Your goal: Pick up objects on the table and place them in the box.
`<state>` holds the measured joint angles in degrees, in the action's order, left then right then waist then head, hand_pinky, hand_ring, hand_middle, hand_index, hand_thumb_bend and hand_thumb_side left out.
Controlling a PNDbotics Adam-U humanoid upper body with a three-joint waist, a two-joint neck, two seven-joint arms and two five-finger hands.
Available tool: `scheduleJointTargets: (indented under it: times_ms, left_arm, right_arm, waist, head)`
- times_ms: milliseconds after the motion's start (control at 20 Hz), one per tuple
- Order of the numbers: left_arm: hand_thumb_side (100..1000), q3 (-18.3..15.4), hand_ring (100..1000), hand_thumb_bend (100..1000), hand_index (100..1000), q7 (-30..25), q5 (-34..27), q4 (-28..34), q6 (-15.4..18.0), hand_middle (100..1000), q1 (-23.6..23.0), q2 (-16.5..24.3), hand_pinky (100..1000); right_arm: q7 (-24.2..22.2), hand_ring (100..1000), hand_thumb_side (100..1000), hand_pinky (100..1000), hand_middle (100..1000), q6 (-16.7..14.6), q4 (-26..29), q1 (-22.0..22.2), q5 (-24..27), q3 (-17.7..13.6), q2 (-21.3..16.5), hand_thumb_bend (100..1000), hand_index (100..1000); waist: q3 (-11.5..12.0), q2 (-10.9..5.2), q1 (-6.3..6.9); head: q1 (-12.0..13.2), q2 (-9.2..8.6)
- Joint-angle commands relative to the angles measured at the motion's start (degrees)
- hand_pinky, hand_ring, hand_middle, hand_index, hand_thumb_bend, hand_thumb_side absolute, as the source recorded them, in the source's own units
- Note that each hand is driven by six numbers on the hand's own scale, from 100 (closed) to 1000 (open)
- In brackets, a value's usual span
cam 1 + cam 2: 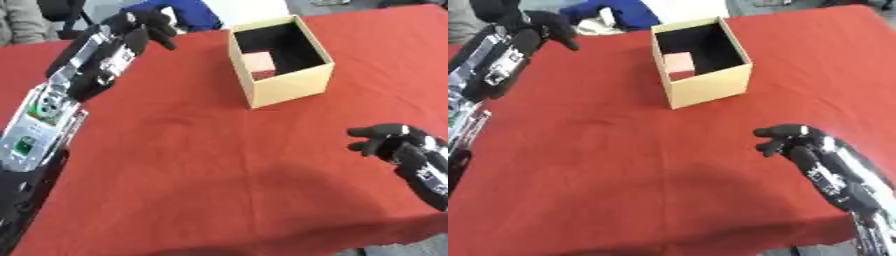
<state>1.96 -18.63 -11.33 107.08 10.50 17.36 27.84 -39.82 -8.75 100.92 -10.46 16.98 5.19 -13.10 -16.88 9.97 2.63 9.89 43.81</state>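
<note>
Inside the box at twelve o'clock, a pinkish block sits half-shadowed. Left hand at ten, right hand at four: fingers relaxed, holding nothing above the bench.

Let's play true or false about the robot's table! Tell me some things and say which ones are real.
1. The box is open at the top. True.
2. The box is empty. False: a pinkish block sits inside it.
3. The tablecloth is red. True.
4. The right hand is holding the block. False: it holds nothing and is apart from the box.
5. The left hand is raised at the far left of the table. True.
</note>
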Motion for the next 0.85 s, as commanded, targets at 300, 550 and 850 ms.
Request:
scheduleJointTargets:
  times_ms: [300, 550, 850]
  left_arm:
    - [801, -5.1, 659, 100, 818, 1.1, 2.4, 3.8, -4.2, 645, -5.6, -5.2, 1000]
    - [809, -6.3, 652, 100, 812, 1.7, 4.1, 3.6, -5.1, 634, -7.7, -7.4, 1000]
    - [823, -6.8, 649, 100, 809, 2.1, 5.6, 3.3, -6.0, 628, -8.7, -9.1, 1000]
  right_arm:
    - [0.7, 917, 551, 848, 580, -0.3, 1.2, 0.1, -0.6, -1.0, -1.2, 100, 826]
    - [0.8, 918, 552, 848, 580, -0.3, 1.1, 0.2, -0.7, -1.1, -1.2, 100, 826]
    - [0.8, 921, 553, 848, 580, -0.2, 1.1, 0.2, -0.9, -1.2, -1.0, 100, 827]
  waist:
    - [1.5, -0.04, -0.29]
    - [1.9, 0.06, -0.28]
    - [2.1, 0.24, -0.24]
  head:
    - [-0.5, 0.3]
    - [-0.3, 0.3]
    - [0.1, 0.3]
